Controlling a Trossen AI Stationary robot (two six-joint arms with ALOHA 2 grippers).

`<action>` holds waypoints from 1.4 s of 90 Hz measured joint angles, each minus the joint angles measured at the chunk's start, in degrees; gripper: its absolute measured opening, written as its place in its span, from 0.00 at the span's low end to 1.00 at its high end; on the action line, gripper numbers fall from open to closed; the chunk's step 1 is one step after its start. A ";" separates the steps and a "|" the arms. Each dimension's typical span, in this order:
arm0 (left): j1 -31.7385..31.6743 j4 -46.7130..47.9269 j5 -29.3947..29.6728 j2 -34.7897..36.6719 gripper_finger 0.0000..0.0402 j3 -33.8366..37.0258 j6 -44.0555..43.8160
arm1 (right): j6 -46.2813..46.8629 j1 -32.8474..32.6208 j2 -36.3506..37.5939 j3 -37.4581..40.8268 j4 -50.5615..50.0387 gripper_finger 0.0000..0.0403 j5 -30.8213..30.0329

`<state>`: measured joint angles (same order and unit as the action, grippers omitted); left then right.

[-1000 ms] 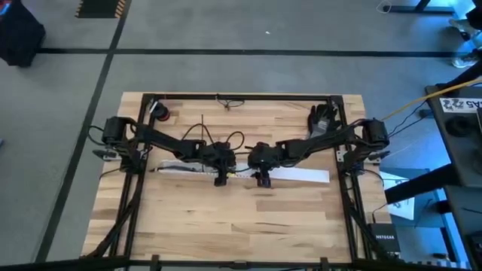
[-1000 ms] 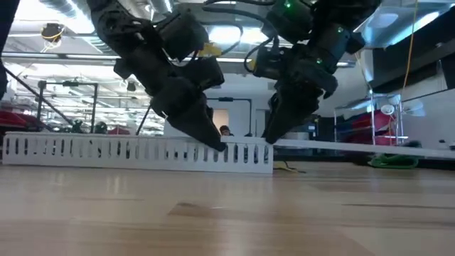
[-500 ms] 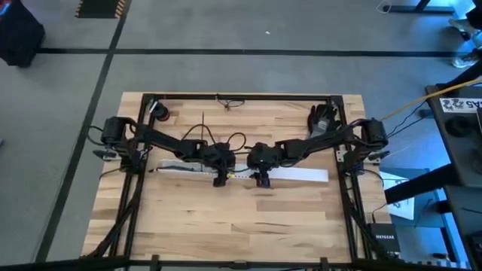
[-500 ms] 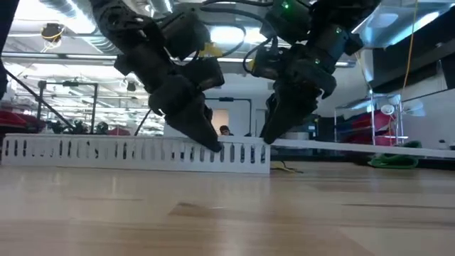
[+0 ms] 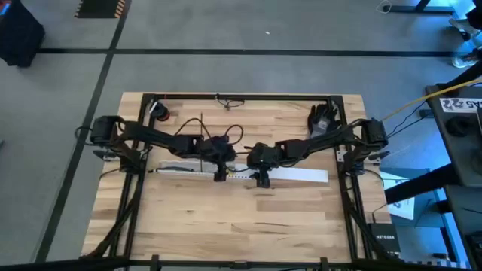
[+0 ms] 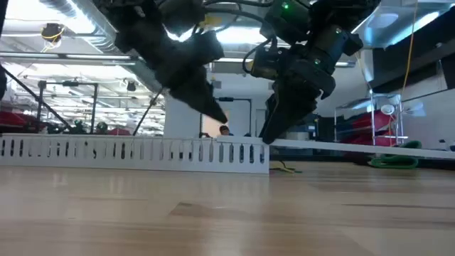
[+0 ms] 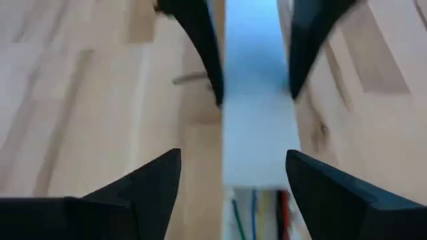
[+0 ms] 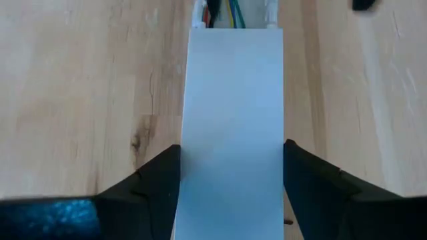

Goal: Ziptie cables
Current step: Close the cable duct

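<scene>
A white slotted cable duct (image 5: 188,168) lies across the table's middle, resting on its base. The cables (image 7: 253,212), thin green, blue and red wires, lie inside it and show again at its end (image 8: 223,12). A flat white cover strip (image 5: 301,175) runs on from the duct toward the table's right. My left gripper (image 6: 222,119) hangs open just above the duct's right end, its fingers on either side without touching. My right gripper (image 5: 261,179) is shut on the cover strip where it meets the duct. My right gripper has the cover strip's two long edges (image 8: 189,157) between its two fingers, near the strip's left end. The fingers slant down from above and lie across the strip. The strip (image 6: 355,146) stays level at the height of the duct's top, reaching out toward the right.
A black glove (image 5: 322,119) lies at the far right of the table. A small red thing (image 5: 161,114) sits at the far left, and a thin bit of wire (image 5: 226,102) lies at the far edge. Bare wood fills the near half.
My left gripper has risen off the duct's top and now hangs clear above it. The duct has slid a little toward the table's left. My right gripper has kept its place on the cover strip.
</scene>
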<state>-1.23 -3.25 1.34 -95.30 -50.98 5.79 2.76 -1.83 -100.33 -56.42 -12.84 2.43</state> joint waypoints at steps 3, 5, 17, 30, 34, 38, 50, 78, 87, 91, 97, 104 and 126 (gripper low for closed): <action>0.00 -0.40 -0.02 -1.02 0.65 0.00 0.73 | 0.00 0.00 0.00 0.02 0.00 0.56 -0.09; 0.00 -0.50 -0.06 -1.65 0.64 0.00 1.03 | 0.00 0.00 0.00 0.02 -0.02 0.56 -0.12; 0.02 0.96 -0.32 -4.49 0.64 -0.34 0.99 | -0.02 -0.02 0.07 0.04 -0.24 0.56 -0.08; 0.02 5.64 -0.11 -5.03 0.64 -0.46 -1.25 | 0.31 -0.02 0.04 0.06 0.14 0.56 -0.19; 0.02 5.93 -0.15 -4.91 0.64 -0.41 -1.55 | 0.63 -0.02 0.04 0.06 0.23 0.56 -0.19; 0.02 5.89 -0.13 -4.81 0.64 -0.35 -1.73 | 1.04 -0.02 0.03 0.13 0.54 0.56 -0.16; 0.02 5.62 -0.08 -4.83 0.64 -0.14 -2.46 | 1.33 -0.02 -0.07 0.33 2.69 0.56 0.25; 0.02 4.74 0.05 -5.03 0.64 0.01 -2.52 | 1.41 -0.11 -0.22 0.41 4.82 0.56 -0.73; 0.02 3.60 0.19 -4.31 0.64 0.09 -2.63 | 1.40 -0.11 -0.22 0.41 5.03 0.56 -0.90; 0.02 3.85 0.43 -3.35 0.64 0.18 -2.61 | 1.38 -0.09 -0.24 0.41 5.28 0.56 -1.10; -0.18 4.40 0.70 -1.32 0.64 0.22 -2.60 | 1.37 -0.09 -0.24 0.37 5.33 0.56 -1.31; -0.59 6.68 1.05 1.75 0.64 0.44 -2.48 | 1.33 -0.02 -0.24 0.22 5.86 0.56 -1.93; -1.92 14.25 1.71 10.46 0.64 0.24 -1.95 | 1.46 0.02 -0.24 0.20 5.78 0.56 -2.42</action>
<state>-3.16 11.01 3.05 -84.84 -50.74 3.84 4.22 -1.80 -100.57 -56.23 -7.06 0.01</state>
